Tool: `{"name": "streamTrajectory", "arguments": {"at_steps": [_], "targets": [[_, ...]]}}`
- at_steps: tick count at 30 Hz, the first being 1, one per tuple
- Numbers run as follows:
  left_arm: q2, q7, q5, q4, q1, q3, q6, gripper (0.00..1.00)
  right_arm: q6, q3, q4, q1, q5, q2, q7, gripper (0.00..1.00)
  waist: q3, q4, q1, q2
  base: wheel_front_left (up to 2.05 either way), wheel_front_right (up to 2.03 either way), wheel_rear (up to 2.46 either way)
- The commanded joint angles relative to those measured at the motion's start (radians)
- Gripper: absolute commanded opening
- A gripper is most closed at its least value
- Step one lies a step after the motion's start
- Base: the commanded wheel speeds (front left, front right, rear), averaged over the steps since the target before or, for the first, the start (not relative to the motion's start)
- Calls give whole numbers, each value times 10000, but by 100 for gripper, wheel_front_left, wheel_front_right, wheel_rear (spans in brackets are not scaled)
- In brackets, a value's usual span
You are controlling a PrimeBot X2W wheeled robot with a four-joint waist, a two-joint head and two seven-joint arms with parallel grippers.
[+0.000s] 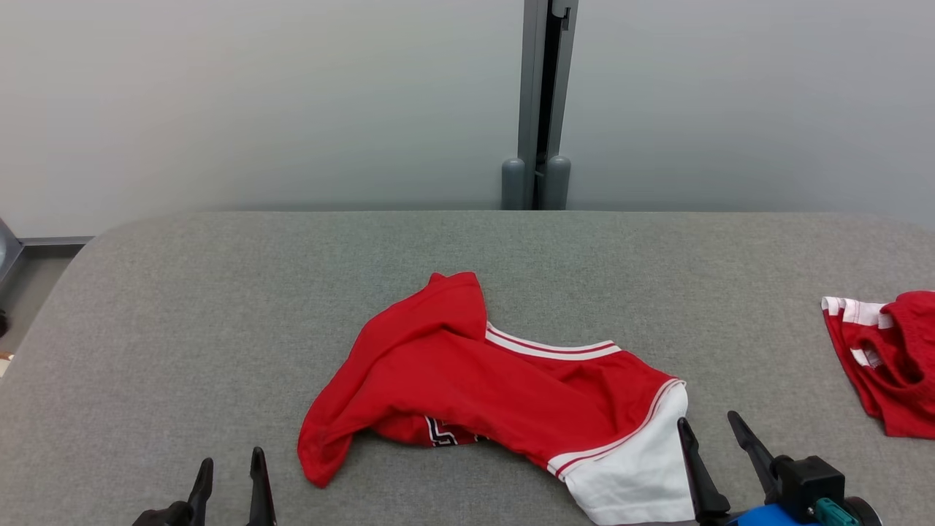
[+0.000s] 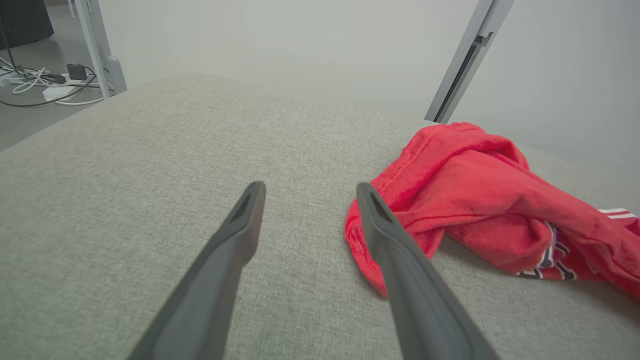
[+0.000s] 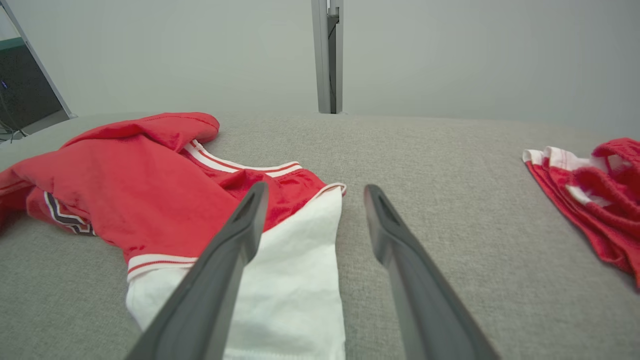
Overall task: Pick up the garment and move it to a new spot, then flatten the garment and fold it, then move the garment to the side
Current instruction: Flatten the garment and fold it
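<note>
My left gripper, right gripper: jaws open, empty. Red garment crumpled at 12 o'clock; pinching one layer could drag it bunched.

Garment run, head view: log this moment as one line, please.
garment: crumpled, mid grey surface | left gripper: open, empty | right gripper: open, empty, at garment's edge | second red garment: far right

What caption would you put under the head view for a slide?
Left gripper and right gripper, both open, flank a crumpled red-and-white garment on a grey table; another red garment lies right.
</note>
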State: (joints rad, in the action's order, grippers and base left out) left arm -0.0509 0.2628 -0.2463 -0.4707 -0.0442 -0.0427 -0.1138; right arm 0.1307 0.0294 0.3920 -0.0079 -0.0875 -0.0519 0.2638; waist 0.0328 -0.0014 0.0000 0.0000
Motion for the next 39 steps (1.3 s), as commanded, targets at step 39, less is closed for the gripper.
{"name": "streamTrajectory", "arguments": {"at_steps": [39], "targets": [[52,-67,-417,-3808,2166,1182,-180,81,0,-101,443,-569,288,8,5,100,-1531,-690,0,0,0,0,0]]}}
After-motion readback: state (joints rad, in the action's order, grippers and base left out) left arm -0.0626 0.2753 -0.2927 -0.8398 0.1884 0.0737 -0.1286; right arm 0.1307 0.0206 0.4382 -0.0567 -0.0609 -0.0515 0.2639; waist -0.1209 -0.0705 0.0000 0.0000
